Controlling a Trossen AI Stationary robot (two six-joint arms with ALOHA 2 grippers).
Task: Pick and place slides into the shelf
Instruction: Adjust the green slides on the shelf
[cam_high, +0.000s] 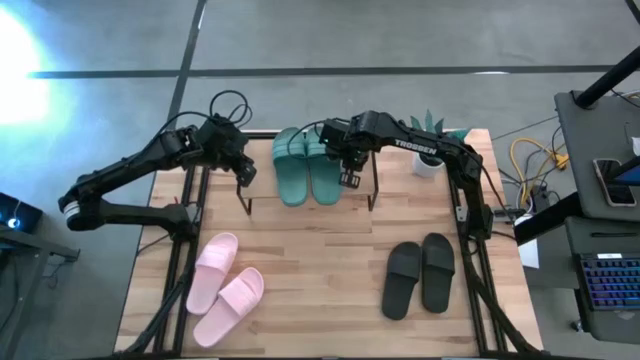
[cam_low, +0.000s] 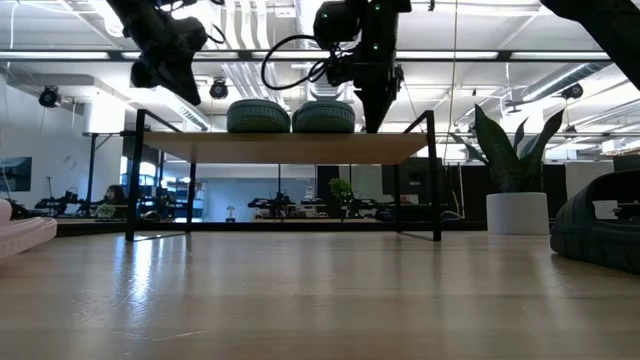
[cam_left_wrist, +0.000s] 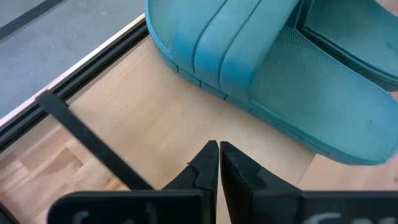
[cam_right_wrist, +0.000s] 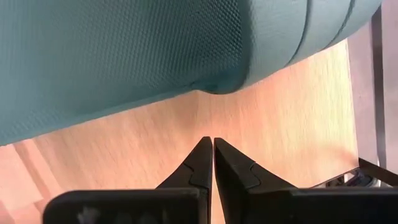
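Green pair shelved; 2 pairs left to be fetched

High view: 2 green slides (cam_high: 304, 166) on shelf (cam_high: 262, 178), 2 pink slides (cam_high: 226, 287) and 2 black slides (cam_high: 419, 275) on table (cam_high: 330, 255). Low view: both grippers above shelf top. Wrist views: left gripper (cam_left_wrist: 219, 147) and right gripper (cam_right_wrist: 209, 142) pressed together, empty; reopening judged needed next

A grey concrete floor (cam_high: 400, 35) with dark seams surrounds the wooden table (cam_high: 320, 260); a strong glare of light falls at one corner of the floor (cam_high: 20, 60); a desk (cam_high: 600, 150) beside the table holds a lit keyboard (cam_high: 608, 285); yellow cables (cam_high: 535, 160) lie on the floor between the table and the desk; a potted plant in a white pot (cam_low: 518, 213) stands at the table's far edge; overhead, white ducts and ceiling lights (cam_low: 250, 40) run across the room; a person (cam_low: 113, 197) sits far back.
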